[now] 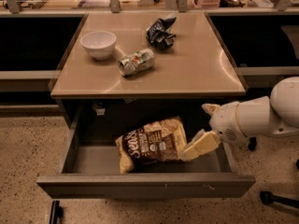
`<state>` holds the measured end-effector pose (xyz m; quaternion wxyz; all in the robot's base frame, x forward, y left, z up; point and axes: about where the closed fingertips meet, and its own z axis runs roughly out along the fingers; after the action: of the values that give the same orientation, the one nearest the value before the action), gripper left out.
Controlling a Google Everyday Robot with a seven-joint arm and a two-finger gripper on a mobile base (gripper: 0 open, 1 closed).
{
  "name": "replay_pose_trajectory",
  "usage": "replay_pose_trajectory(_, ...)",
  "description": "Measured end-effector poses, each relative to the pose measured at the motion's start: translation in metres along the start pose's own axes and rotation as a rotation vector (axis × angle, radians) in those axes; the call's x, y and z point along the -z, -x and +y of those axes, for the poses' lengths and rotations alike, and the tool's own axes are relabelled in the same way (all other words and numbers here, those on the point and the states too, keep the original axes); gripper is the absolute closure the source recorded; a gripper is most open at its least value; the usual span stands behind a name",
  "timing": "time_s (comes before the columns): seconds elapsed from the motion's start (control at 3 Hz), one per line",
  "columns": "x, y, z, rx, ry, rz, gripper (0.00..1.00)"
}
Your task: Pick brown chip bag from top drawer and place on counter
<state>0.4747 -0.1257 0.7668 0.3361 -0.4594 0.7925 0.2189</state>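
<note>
- Tool (pixel 196 148): cream-coloured, at the end of a white arm (pixel 252 118) that reaches in from the right of the view. It sits low inside the open drawer, angled down towards the bag. Its tip is against the bag's near edge. It is apart, not together or clamped on the bag.
- Brown chip bag (pixel 149 143): dark-brown and tan, crinkly, with white lettering. It lies directly ahead of the tool tip, on the side away from the arm, touching or all but touching it. It rests on the drawer floor, tilted, with the end nearest the tool raised towards the back of the drawer.
- Top drawer (pixel 145 185): grey, pulled out. It surrounds the tool, with its front panel below and forward of the tool and its right wall just behind the tool.
- Tabletop (pixel 187 69): glossy tan with a grey frame, above the tool. Its front edge overhangs the back of the drawer.
- White bowl (pixel 98 43): upright on the tabletop, well above the tool and far across from it.
- Crushed can (pixel 136 62): lying on its side on the tabletop, above the tool and beyond the bag, near the bowl.
- Dark blue wrinkled bag (pixel 161 31): on the tabletop, well above the tool, apart from the can.
- Speckled floor (pixel 28 143): beneath the drawer and the tool.
</note>
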Motion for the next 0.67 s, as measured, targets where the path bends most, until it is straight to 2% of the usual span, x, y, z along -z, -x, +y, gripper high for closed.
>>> replay_pose_trajectory(0.33,-0.016,-0.001,-0.010,-0.005,-0.016,-0.014,0.00)
replay_pose_trajectory(0.67,-0.048,-0.003,-0.023,-0.005,-0.005,-0.037,0.00)
